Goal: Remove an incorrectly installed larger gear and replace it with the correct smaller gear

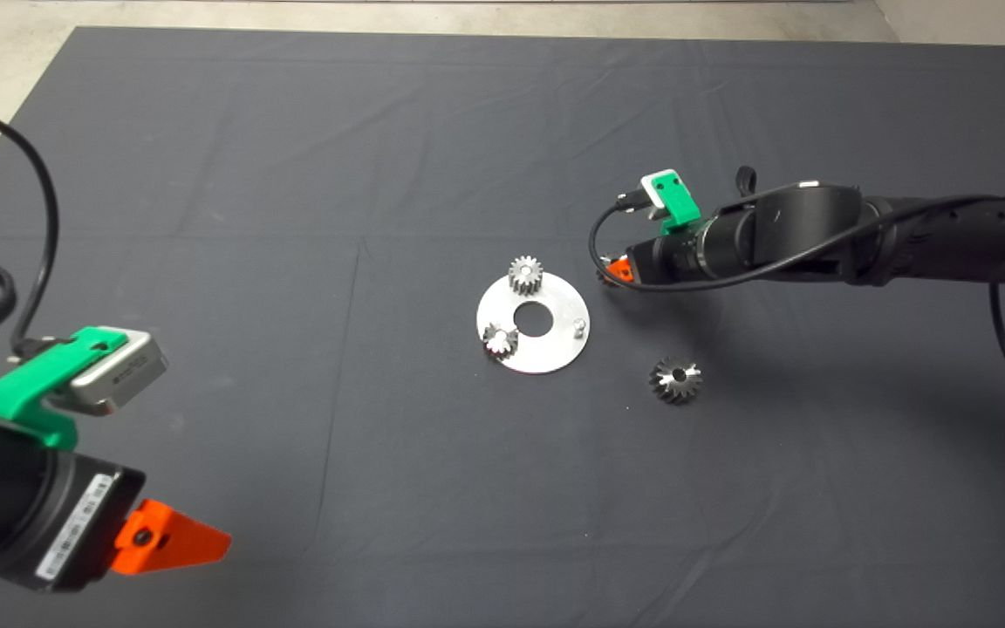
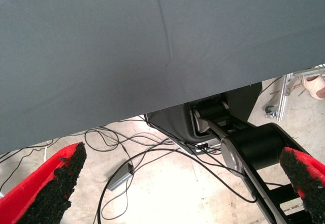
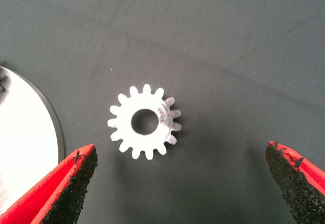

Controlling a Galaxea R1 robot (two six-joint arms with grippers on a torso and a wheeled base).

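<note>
The larger gear (image 1: 675,380), dark with shiny flared teeth, lies flat on the mat to the right of the round steel plate (image 1: 555,349). A smaller gear (image 3: 144,122) lies flat on the mat just off the plate's edge (image 3: 30,148). My right gripper (image 3: 181,152) hangs open above it, with the fingers apart on either side and not touching it. In the head view this gripper (image 1: 611,269) is at the plate's right and hides that gear. My left gripper (image 1: 180,545) is parked open at the lower left.
Two more small gears (image 1: 524,275) (image 1: 500,340) sit on the plate, and a bare peg (image 1: 580,325) stands near its right rim. The left wrist view shows the mat's edge, floor cables and a black machine base (image 2: 238,132).
</note>
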